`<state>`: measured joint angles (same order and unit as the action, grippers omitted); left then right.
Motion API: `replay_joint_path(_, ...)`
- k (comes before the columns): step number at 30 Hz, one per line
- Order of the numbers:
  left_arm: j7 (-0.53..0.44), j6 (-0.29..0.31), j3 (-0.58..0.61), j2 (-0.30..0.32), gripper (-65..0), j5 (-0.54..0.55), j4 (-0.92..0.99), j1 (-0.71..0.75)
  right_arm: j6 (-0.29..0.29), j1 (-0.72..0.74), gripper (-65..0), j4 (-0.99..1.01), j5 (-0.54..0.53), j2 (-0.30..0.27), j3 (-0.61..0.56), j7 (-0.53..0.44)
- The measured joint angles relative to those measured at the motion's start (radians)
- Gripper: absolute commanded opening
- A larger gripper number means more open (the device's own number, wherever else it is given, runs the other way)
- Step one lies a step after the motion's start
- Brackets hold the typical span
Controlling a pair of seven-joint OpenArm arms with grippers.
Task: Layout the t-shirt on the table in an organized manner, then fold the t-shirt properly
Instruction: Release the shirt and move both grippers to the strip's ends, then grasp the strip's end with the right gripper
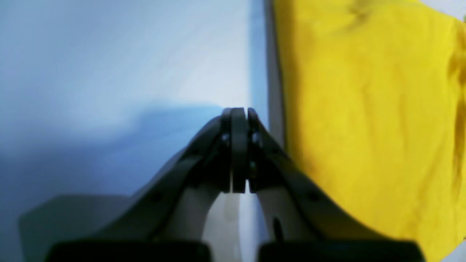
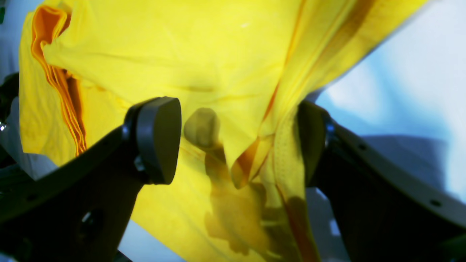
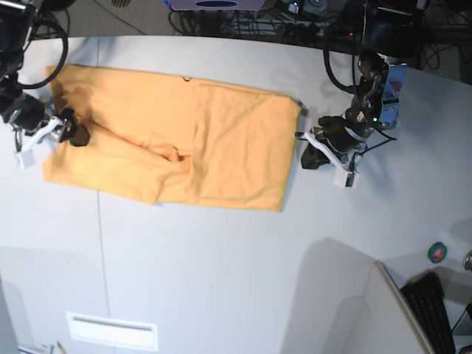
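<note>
The broad, smooth white-grey surface carries the soft orange-yellow cotton t-shirt, spread wide with creases. The right gripper gapes around bunched cloth; the left gripper, fully closed and empty, sits beside the hem.

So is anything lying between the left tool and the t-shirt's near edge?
Nothing visible. The left tool, jaws shut, sits just off the t-shirt edge with only bare table between them.
</note>
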<state>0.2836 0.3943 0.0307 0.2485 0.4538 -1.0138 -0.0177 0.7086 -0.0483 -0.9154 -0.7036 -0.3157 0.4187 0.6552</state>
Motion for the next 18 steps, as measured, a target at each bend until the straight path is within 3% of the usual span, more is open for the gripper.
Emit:
replay_joint_path(11,-0.006,0.000,-0.001,-0.006,-65.0,0.001,0.021,-0.016,0.000,0.000,-24.2,0.000,0.000,-0.001,0.000,0.000)
replay_joint_path(14,-0.005,0.003,-0.001,-0.004,-65.0,0.003,0.021,-0.016,0.000,0.003,-39.3,0.008,0.011,0.000,0.000,0.005)
replay_joint_path(17,-0.005,0.003,-0.001,-0.005,-65.0,0.003,0.021,-0.016,-0.001,0.002,-65.0,0.014,0.027,0.005,-0.002,0.024)
replay_joint_path(18,-0.006,0.003,0.002,-0.005,-65.0,0.003,0.021,-0.016,-0.002,0.000,-65.0,0.013,0.028,0.007,-0.005,0.023)
